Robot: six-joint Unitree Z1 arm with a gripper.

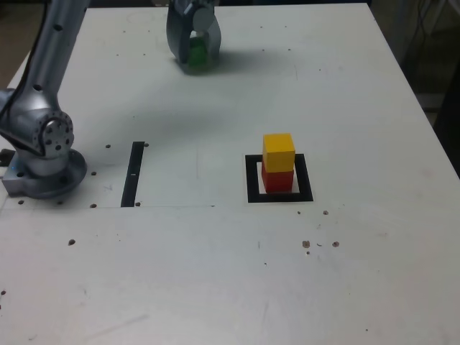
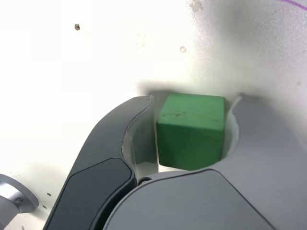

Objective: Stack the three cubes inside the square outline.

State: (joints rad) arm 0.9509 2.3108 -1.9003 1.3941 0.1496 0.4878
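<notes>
Green is the cube sitting between the two jaws of the claw, which close in on both of its sides; one jaw looks pressed against it, and a thin gap may remain at the other, so a firm grip cannot be confirmed. In the exterior view, the claw and green cube are low over the far part of the white counter, well apart from the square outline. Inside that outline stands the red cube with the yellow cube stacked squarely on top. Toward the exterior view's left lies a narrow black strip, and beyond it the arm's grey base.
</notes>
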